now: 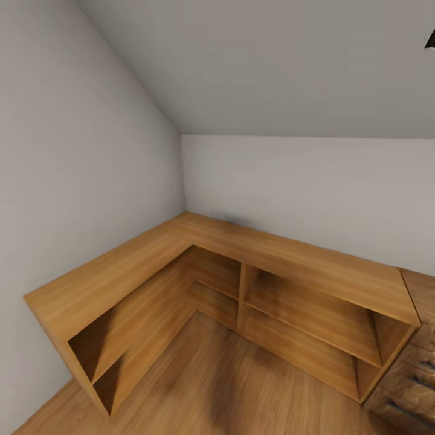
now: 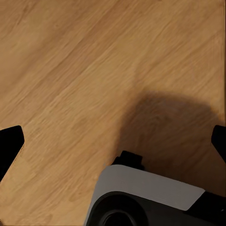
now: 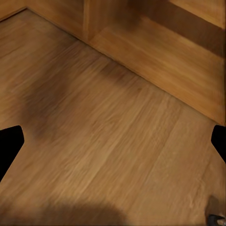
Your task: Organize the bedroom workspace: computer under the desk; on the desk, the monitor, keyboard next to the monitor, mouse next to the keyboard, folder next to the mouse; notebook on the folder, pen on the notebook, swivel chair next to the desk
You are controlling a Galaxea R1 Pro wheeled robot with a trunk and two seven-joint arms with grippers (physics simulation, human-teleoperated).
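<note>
The head camera is facing a corner under sloped walls, where an L-shaped wooden shelf is standing on wood floor; a chest of drawers is peeking in beside it. Both the left gripper and the right gripper are hanging spread wide over floor, holding nothing. No desk or other task item is showing here. Rolling on risks bumping the base into the shelf.

Head cam faces corner shelf, wrists near floor, prob. shared
</note>
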